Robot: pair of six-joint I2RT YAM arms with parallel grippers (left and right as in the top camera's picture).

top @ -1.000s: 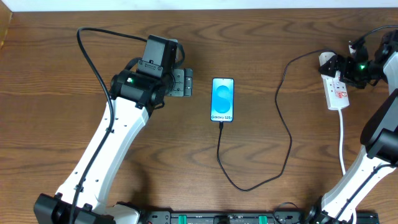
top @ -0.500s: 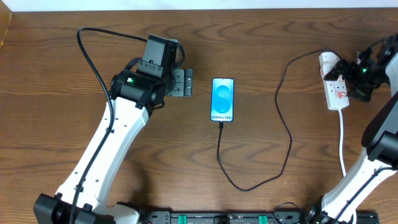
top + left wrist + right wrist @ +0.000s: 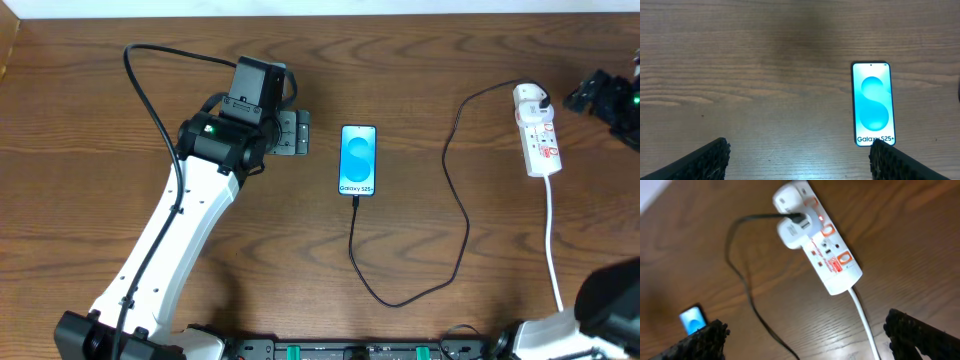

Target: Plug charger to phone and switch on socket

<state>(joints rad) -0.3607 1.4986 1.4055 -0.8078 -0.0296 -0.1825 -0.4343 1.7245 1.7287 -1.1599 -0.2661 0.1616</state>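
Socket (image 3: 537, 135) lying on the worktop (image 3: 260, 250) just ahead of the right tool (image 3: 812, 337), untouched, jaws standing wide apart.

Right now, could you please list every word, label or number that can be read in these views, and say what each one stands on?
"Galaxy S25+": dark letters near the lower edge of the blue screen of the phone.
Red markings and a small red label on the socket: too small and blurred to read in any view.
No other text shows.
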